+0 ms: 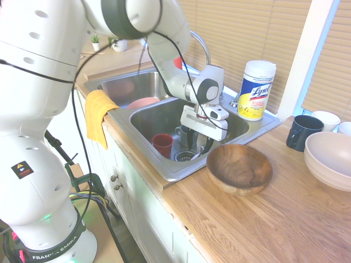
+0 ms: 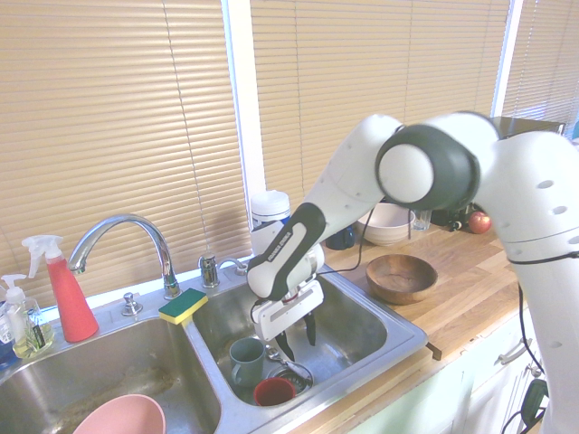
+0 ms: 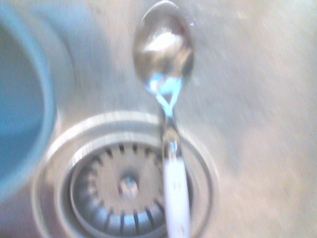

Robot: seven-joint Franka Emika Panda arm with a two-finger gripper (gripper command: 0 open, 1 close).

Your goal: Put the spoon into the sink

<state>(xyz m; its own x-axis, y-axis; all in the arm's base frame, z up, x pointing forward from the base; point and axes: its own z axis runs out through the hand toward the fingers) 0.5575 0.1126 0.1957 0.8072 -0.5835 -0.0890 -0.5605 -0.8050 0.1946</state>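
Note:
The spoon, with a shiny metal bowl and a white handle, lies flat on the floor of the sink, its handle across the round drain. In the second exterior view the spoon rests just below my gripper. The gripper hangs low inside the sink, its two dark fingers spread apart with nothing between them. It is open and sits directly above the spoon.
A red cup and a teal mug stand in the sink beside the drain. A wooden bowl sits on the counter at the sink's rim. A wipes canister, the faucet and a sponge line the back.

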